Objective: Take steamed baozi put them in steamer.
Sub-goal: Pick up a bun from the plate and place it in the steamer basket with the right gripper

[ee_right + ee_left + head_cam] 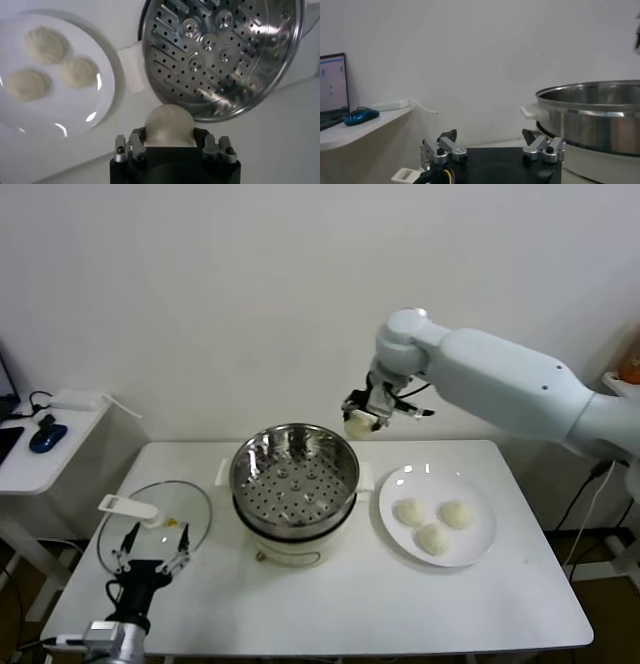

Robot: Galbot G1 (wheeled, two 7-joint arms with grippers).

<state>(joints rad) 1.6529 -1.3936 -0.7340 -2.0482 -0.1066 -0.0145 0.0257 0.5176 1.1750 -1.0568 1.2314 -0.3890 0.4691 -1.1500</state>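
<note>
My right gripper (358, 422) is shut on one cream-white baozi (168, 125), held in the air just behind the far right rim of the steamer (294, 479). The steamer is a shiny steel pot on a white base, and its perforated tray (210, 45) holds nothing. Three more baozi (433, 524) lie on the white plate (481, 542) to the right of the pot. My left gripper (150, 552) stands open low at the front left, over the near edge of the glass lid, with nothing between its fingers.
A round glass lid (196, 509) with a white handle (128, 506) lies flat left of the steamer. A side table (40, 459) with a blue mouse stands at far left. The white table's front half (360, 604) is bare.
</note>
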